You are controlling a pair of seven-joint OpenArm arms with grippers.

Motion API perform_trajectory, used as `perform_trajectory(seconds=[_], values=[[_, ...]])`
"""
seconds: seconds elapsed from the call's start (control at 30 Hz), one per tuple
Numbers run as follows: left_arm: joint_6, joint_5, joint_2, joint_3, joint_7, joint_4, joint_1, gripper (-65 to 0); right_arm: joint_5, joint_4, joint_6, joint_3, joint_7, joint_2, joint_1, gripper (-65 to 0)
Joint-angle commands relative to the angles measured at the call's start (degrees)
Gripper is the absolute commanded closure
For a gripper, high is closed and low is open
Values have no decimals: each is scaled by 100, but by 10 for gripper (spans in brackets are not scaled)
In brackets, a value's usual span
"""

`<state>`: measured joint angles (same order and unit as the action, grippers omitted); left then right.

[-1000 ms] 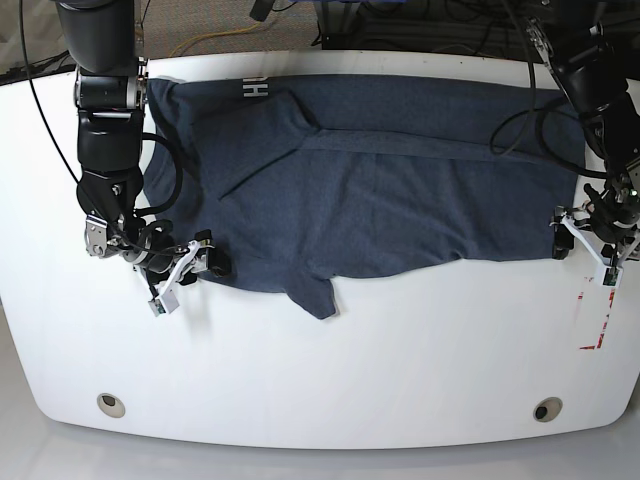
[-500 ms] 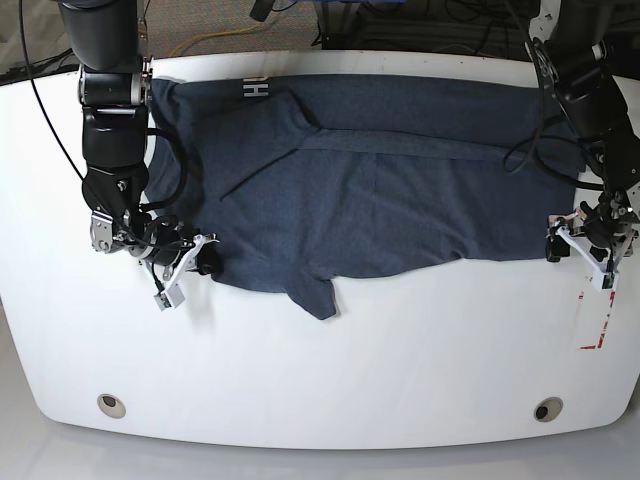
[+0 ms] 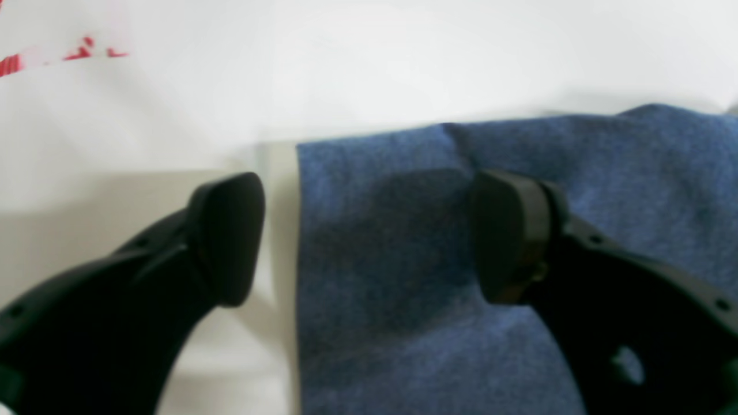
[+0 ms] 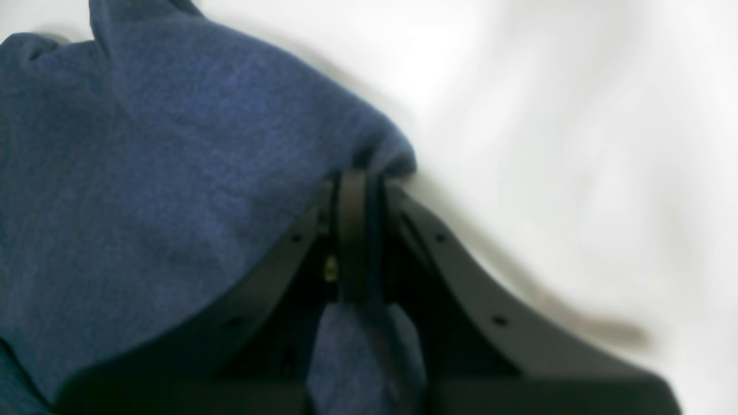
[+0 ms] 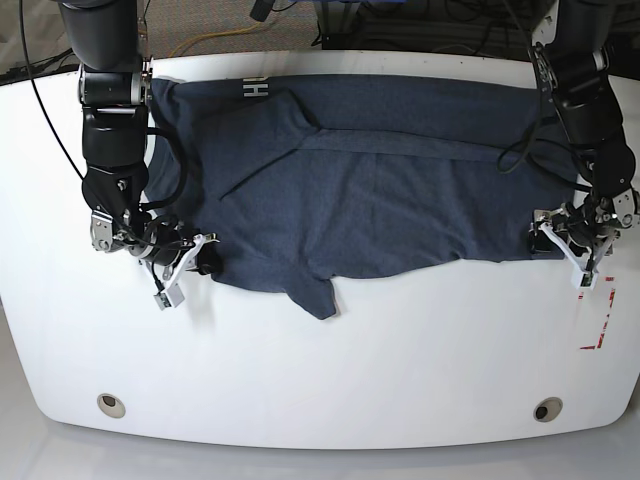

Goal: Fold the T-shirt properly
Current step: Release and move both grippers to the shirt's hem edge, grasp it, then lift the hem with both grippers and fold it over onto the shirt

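shirt [image 5: 380, 190]: lies spread across the far half of the desk [image 5: 330, 370], partly folded over itself, with one sleeve poking toward the near edge and white lettering at the far corner on the base view's left.
cloth: looks soft, light and limp; it should drape and sag from any single pinch, and the layers could slide apart, so I judge two matched pinches at the edge safer than one.
right hand [image 4: 360, 230]: closed on a bunched corner of the shirt, with blue cloth caught between the pads and a tuft hanging below them.
left hand [image 3: 369, 236]: open, straddling the shirt's straight edge; one finger [image 3: 228, 236] sits over bare desk, the other [image 3: 507, 230] over cloth, and nothing is gripped yet.
where to hold: at the near corners, a little in from the hem so both layers get caught; the left hand seems placed for that.
risk: a shallow pinch may catch only the top layer and leave the fold crooked.
red marks [image 5: 597, 330]: on the desk near the left hand, apart from the shirt.
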<state>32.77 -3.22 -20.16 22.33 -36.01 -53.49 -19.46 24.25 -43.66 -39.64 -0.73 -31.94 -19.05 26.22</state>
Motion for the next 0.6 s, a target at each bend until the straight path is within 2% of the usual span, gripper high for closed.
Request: perform_trajectory(seconds=[0.0, 0.1, 0.17, 0.27, 0.3, 0.4, 0.57], values=[[-12, -51, -80, 5, 89, -79, -133, -404, 67, -87, -36, -19, 52, -86, 143, 0], [-12, -51, -80, 5, 89, -114, -133, -303, 67, -87, -36, -19, 52, -95, 143, 0], [-12, -51, -80, 13, 89, -123, -133, -207, 67, -87, -36, -19, 52, -104, 143, 0], [-12, -51, -80, 5, 89, -123, -133, -21, 67, -96, -36, -19, 52, -122, 143, 0], [-3, -51, -80, 5, 89, -132, -133, 0, 67, -96, -36, -19, 52, -122, 143, 0], [15, -86, -80, 57, 89, -308, -133, -1, 76, -192, -36, -19, 43, -122, 152, 0], [24, -86, -54, 137, 71, -1099, -1, 0, 94, -984, -36, -45, -151, -236, -68, 0]])
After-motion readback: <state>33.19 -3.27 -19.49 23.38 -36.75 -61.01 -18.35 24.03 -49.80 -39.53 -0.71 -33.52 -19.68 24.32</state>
